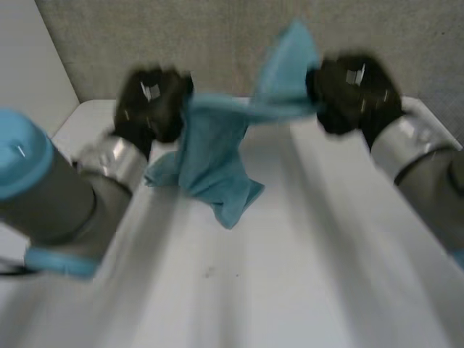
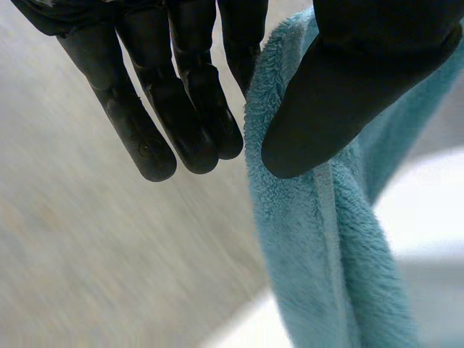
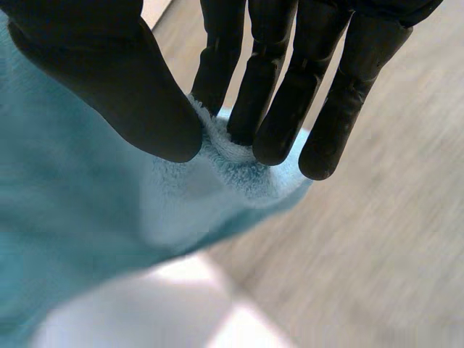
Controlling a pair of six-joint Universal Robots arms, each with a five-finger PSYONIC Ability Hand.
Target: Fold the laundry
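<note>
The blue towel (image 1: pixel 210 156) hangs bunched over the white counter (image 1: pixel 304 275), strung between both hands. At its 9 o'clock the left hand (image 1: pixel 151 101) seems to pinch an edge, thumb against fingers (image 2: pixel 181 109). At 2 o'clock the right hand (image 1: pixel 353 90) pinches a corner the same way.

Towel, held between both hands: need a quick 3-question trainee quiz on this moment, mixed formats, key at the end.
1. True or false: the blue towel lies spread flat on the white table.
2. How does the right hand hold the towel? A) pinched between thumb and fingers; B) draped over an open palm; C) it does not touch it.
3. Fill in: the left hand pinches the ___ between its thumb and straight fingers.

Key: 1 false, it hangs lifted between the two hands; 2 A; 3 towel.
</note>
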